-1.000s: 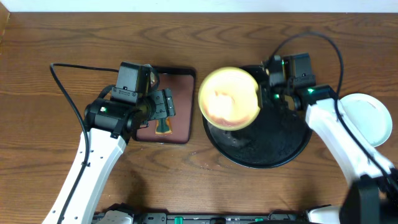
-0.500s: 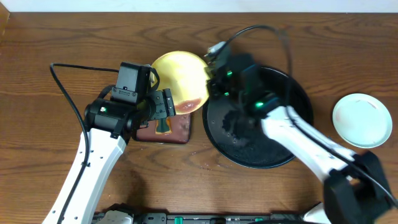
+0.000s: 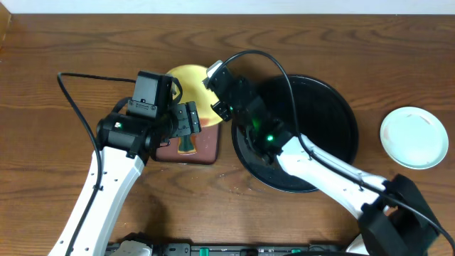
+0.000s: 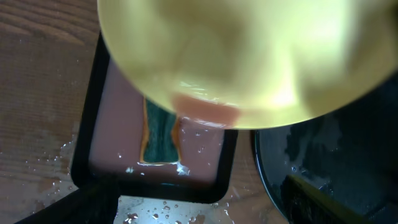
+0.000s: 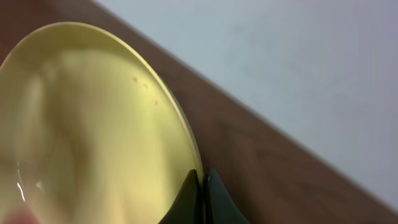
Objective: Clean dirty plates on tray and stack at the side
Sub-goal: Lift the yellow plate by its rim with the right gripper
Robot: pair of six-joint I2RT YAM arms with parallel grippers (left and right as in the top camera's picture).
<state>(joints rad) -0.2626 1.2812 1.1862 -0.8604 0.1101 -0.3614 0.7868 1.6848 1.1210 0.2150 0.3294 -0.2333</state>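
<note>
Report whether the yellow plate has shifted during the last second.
Yes. The yellow plate, in the right end effector, went left: from over the left rim of the black tray to above the reddish-brown tray.

Right arm reaches far leftward, its gripper (image 3: 217,96) pinching the yellow plate (image 3: 186,78); left gripper (image 3: 186,126) hangs open, arm bent.

Yel. plate (image 3: 189,87) now left, over brn tray (image 3: 207,148).

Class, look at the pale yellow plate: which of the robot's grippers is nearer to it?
Right. The right gripper is shut on the rim of the yellow plate. The left gripper is open, not touching the plate, over the reddish-brown tray.
</note>
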